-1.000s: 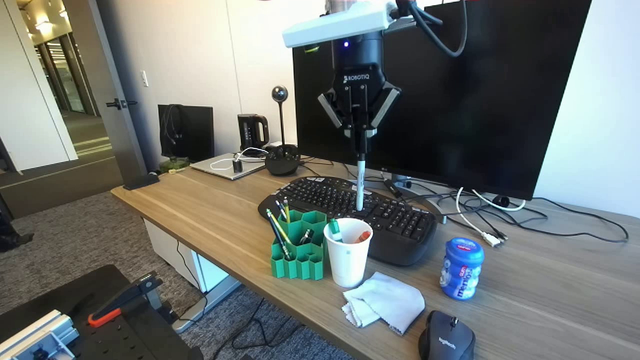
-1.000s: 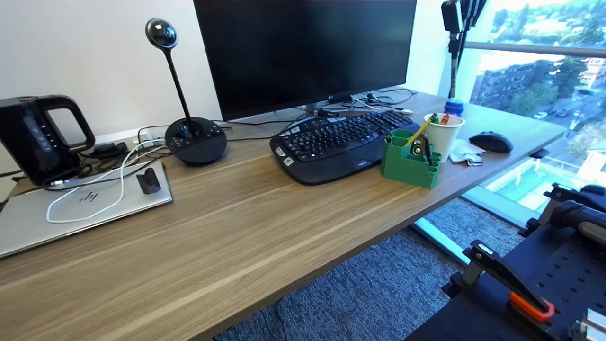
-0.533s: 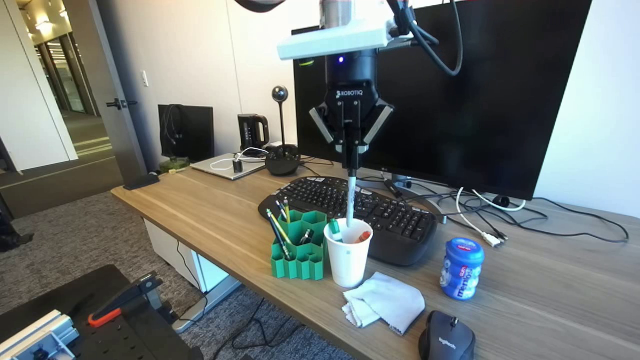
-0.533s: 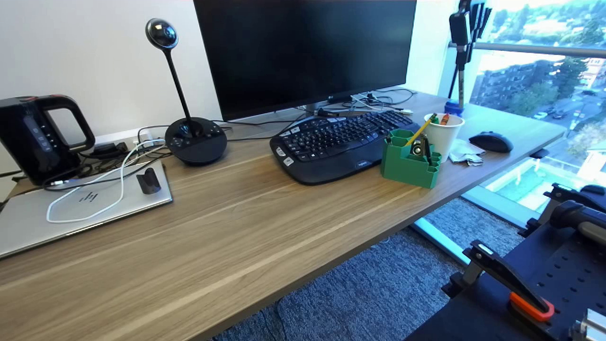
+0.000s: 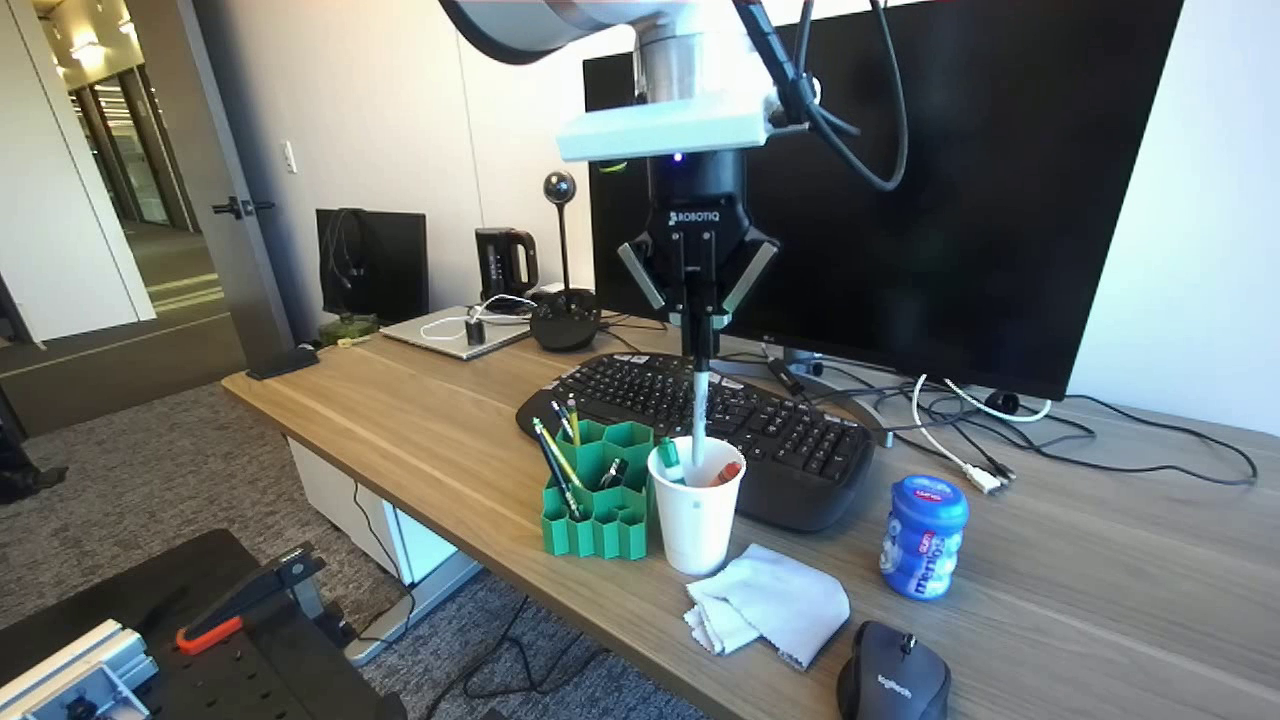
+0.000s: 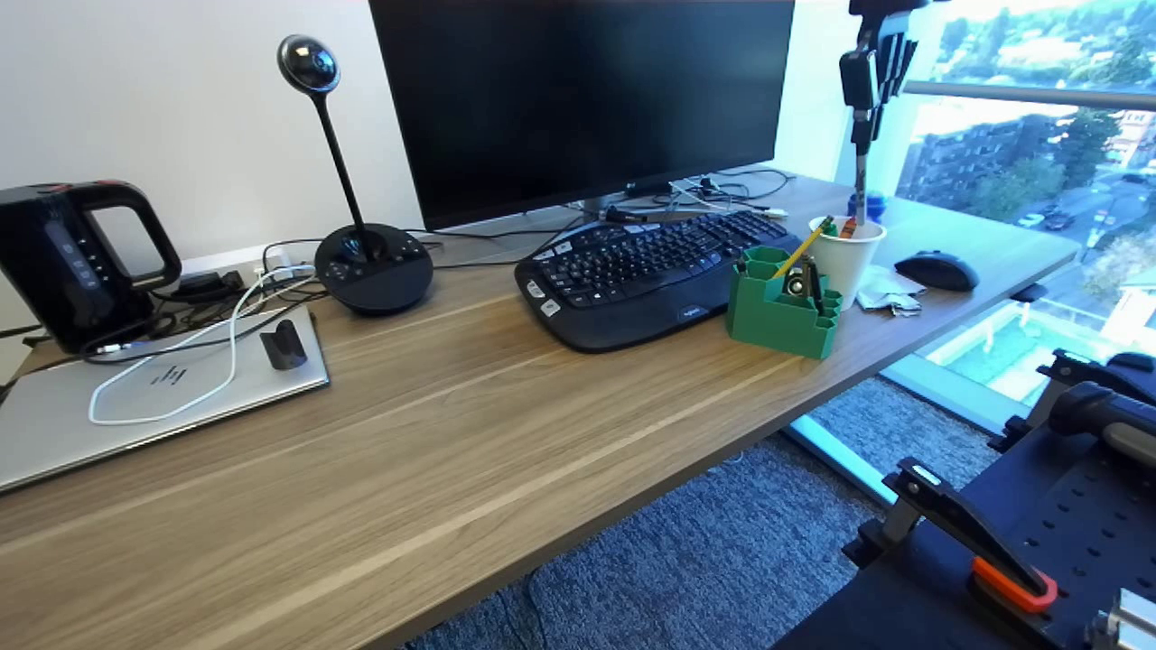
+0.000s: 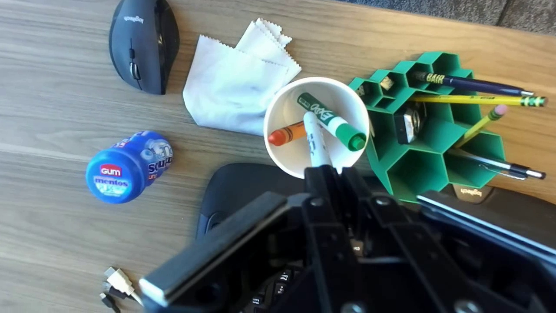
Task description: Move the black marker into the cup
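White-barrelled marker point(image 5: 699, 415) held nearly upright by the gripper point(image 5: 700, 366), jaws narrow around it, lower end held at the mouth of the white cup point(image 5: 697, 532), green marker point(image 7: 333, 124) and orange stick point(image 7: 286, 133) contained inside, cup set beside green organizer point(image 6: 778, 320), near front edge of wooden surface point(image 6: 452, 451)
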Controlling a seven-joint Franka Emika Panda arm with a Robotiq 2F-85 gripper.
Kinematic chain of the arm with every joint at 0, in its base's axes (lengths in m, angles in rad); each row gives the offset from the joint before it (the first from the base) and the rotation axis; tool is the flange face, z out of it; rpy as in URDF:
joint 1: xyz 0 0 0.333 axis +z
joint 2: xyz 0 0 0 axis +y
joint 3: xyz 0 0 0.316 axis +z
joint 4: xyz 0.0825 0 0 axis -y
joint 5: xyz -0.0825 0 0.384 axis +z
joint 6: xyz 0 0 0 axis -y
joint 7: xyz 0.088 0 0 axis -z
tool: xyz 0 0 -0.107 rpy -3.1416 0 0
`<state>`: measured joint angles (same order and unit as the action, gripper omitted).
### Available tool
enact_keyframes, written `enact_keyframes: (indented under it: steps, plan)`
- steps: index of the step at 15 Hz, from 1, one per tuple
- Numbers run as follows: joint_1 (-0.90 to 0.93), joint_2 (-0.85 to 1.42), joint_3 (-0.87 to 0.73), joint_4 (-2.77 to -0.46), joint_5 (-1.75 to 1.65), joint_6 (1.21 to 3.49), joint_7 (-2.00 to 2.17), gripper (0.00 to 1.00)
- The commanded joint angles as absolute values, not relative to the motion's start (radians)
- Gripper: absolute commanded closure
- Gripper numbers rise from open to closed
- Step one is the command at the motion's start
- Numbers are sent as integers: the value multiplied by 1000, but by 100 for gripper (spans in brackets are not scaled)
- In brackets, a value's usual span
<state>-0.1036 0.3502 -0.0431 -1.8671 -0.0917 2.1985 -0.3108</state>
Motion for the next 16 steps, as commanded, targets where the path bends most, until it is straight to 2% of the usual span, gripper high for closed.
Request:
enact_keyframes:
  steps: [1, 10, 11, 12, 16]
  plan:
    - [-106, 365, -40, -1869, -104, 2232, -321, 96]
    - [-106, 400, -47, -1875, -124, 2228, -315, 96]
    - [-105, 404, -48, -1871, -123, 2221, -311, 60]
    - [-105, 406, -48, -1870, -123, 2219, -308, 58]
    - [-106, 408, -47, -1867, -121, 2216, -309, 31]
